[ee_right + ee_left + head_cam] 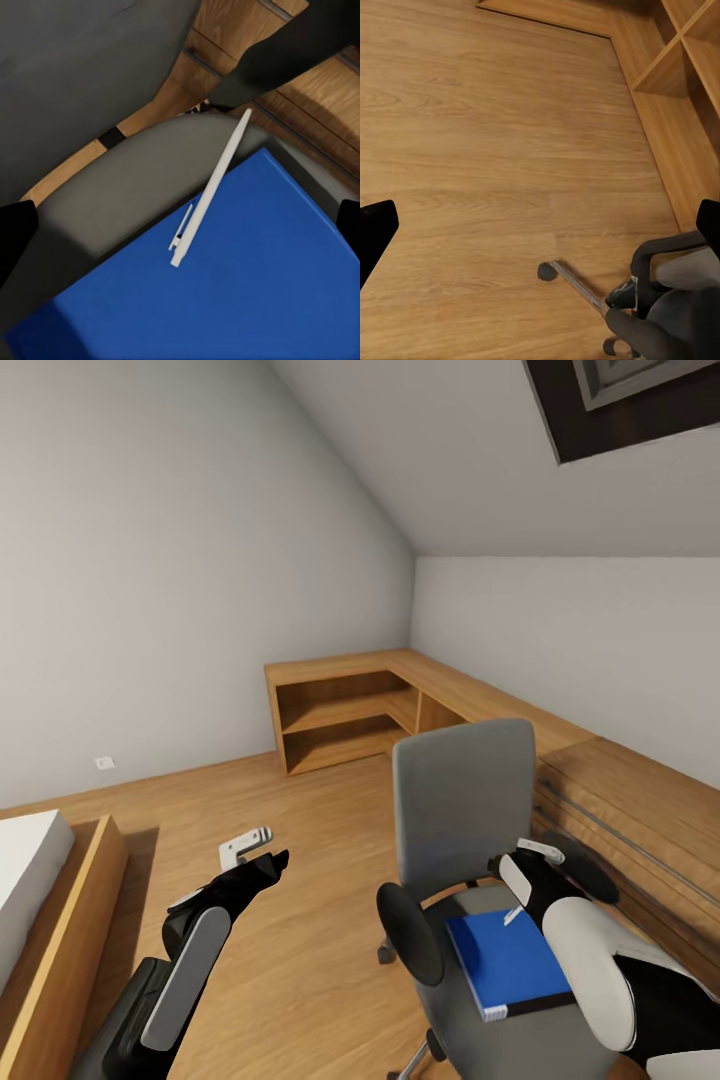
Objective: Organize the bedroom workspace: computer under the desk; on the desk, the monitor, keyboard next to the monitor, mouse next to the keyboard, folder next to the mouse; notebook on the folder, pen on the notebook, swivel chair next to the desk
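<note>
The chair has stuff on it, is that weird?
A bit. The blue folder lies flat on the seat of the swivel chair, where someone would sit, and a white pen rests slantwise, partly on the folder, its tip reaching off its edge. The right gripper hovers above them, jaws open.

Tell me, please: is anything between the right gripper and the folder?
Yes. A white pen lies on the blue folder, partly over its edge, right under the open right gripper. The folder lies flat on the chair seat. Nothing else visible blocks it.
</note>
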Motion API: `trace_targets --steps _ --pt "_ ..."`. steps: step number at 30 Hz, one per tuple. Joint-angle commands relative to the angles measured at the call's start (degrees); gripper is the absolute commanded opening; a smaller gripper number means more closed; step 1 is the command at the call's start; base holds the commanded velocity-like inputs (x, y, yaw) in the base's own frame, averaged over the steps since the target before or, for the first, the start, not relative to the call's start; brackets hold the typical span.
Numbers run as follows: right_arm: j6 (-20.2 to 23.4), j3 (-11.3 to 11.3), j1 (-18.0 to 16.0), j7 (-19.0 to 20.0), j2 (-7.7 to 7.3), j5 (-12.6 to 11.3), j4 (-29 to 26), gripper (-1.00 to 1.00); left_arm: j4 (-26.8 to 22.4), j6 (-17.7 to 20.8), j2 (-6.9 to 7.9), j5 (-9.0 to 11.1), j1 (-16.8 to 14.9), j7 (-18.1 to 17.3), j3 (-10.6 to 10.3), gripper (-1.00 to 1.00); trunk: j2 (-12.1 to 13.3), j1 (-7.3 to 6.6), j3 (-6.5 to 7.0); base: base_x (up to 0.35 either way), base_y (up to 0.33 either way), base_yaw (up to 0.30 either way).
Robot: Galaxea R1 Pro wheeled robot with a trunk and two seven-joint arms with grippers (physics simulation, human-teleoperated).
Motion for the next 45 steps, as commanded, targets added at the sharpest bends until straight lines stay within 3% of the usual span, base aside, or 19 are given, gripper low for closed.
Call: trace_targets --steps 1,45 --pt "0.2 0.1 0.0 -0.3 -0.03 -0.4 -0.1 1.00 -0.1 0.0 0.03 0.5 -0.1 0.6 -0.1 1.00 -0.4 0.22 -0.24 0.000 0.000 0.000" --pt "-1.4 0.1 0.0 -0.3 -0.08 -0.4 0.0 1.00 0.2 0.0 0.82 0.4 -0.1 0.6 0.0 1.00 -18.1 9.89 -8.14 0.000 0.000 0.000"
